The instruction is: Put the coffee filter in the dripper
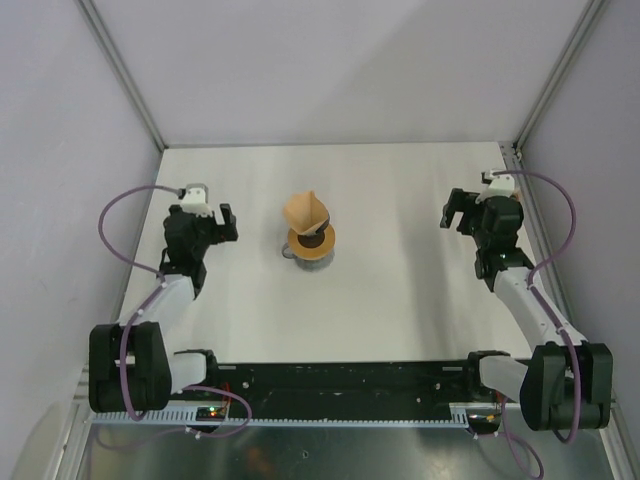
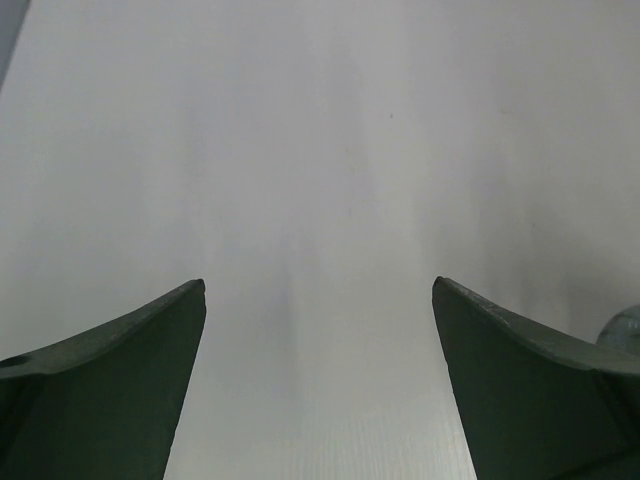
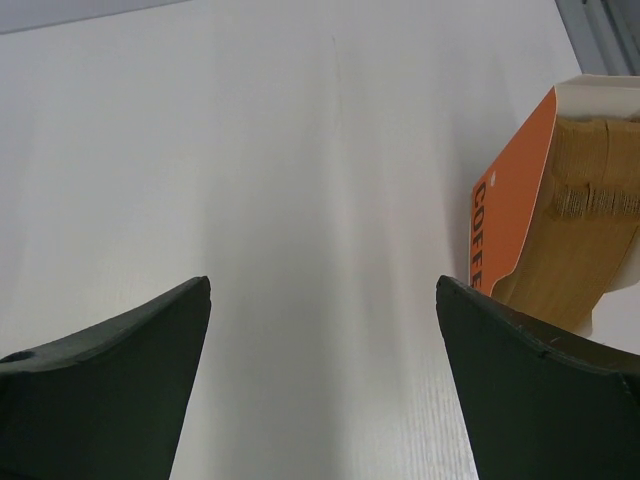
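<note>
The coffee filter (image 1: 306, 210) is a tan-orange paper cone, spread open and leaning left, in the middle of the table. Its point goes down into a small dark cup (image 1: 317, 231), which is too small here to confirm as the blue dripper. That cup sits inside an amber ring on top of a glass pot. My left gripper (image 1: 224, 224) is open and empty, well to the left of the filter. In the left wrist view it (image 2: 320, 285) shows only bare table between its fingers. My right gripper (image 1: 454, 212) is open and empty, well to the right; it shows likewise in the right wrist view (image 3: 323, 282).
An orange box (image 3: 510, 215) marked COFFE holds tan paper filters (image 3: 590, 225), just right of my right gripper. A clear glass edge (image 2: 622, 330) shows at the right of the left wrist view. Grey walls with metal rails enclose the white table (image 1: 400, 300).
</note>
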`<control>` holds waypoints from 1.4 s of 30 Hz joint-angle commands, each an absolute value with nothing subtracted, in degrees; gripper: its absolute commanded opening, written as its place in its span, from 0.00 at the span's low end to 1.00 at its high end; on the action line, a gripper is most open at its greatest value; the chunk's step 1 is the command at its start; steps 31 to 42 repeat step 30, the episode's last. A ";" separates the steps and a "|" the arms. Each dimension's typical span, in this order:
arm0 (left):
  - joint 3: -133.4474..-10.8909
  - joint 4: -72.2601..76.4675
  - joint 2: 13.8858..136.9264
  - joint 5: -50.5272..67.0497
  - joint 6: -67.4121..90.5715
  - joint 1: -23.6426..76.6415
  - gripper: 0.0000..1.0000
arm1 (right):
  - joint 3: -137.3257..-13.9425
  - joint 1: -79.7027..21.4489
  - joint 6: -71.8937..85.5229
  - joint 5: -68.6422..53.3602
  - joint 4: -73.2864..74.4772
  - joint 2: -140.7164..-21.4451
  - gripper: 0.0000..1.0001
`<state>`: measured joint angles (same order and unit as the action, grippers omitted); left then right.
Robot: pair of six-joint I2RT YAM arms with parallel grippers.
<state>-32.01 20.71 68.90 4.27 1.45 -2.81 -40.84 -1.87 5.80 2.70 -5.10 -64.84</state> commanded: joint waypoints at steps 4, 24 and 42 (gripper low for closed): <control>-25.50 34.80 67.37 7.46 2.50 -3.25 1.00 | -37.79 -1.45 2.84 3.21 -16.08 -63.21 0.99; -23.91 37.32 68.99 5.74 5.71 -3.21 1.00 | -34.06 -0.82 2.69 1.99 -20.71 -61.18 0.99; -23.58 37.44 68.96 5.35 6.34 -3.21 1.00 | -33.70 -0.72 2.84 1.52 -21.11 -60.85 0.99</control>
